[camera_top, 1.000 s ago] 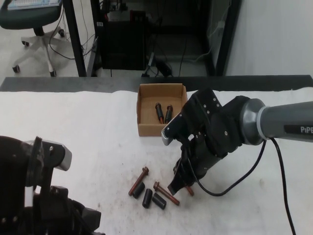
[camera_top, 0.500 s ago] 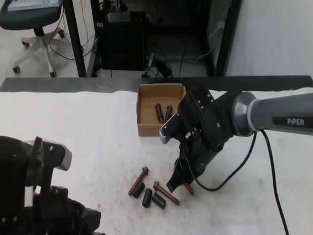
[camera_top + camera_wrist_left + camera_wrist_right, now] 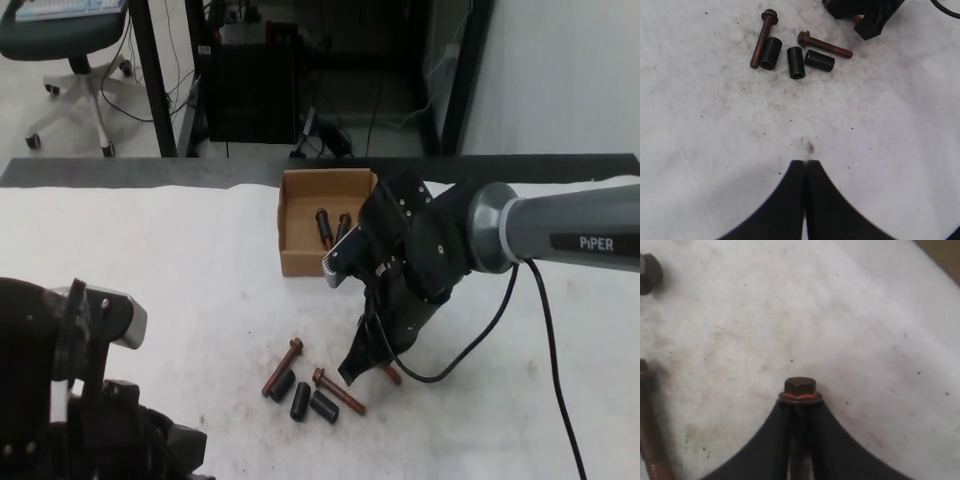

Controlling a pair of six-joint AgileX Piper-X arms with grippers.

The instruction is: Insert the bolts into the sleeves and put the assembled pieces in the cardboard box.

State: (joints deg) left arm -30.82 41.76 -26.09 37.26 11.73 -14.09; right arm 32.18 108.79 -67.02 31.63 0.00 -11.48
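Note:
My right gripper (image 3: 800, 410) is shut on a rusty bolt (image 3: 800, 389), whose hex head sticks out past the fingertips just above the white cloth. In the high view this gripper (image 3: 362, 366) hangs right of the loose parts, the bolt's shaft (image 3: 391, 375) showing behind it. Two more bolts (image 3: 763, 37) (image 3: 825, 45) and three black sleeves (image 3: 770, 52) (image 3: 796, 62) (image 3: 819, 60) lie together on the cloth. My left gripper (image 3: 805, 167) is shut on nothing, nearer the front edge than that cluster. The cardboard box (image 3: 300, 262) holds two assembled pieces (image 3: 324, 228) (image 3: 343, 228).
The left arm's black body (image 3: 80, 400) fills the near left corner. White cloth (image 3: 150, 260) covers the bench, with open room to the left and right. The right arm's cable (image 3: 470, 365) loops over the cloth. A chair (image 3: 70, 60) and a dark rack stand beyond the bench.
The right arm has shifted a little left and towards the box, with the bolt still in its gripper. The left arm and the loose parts have not moved.

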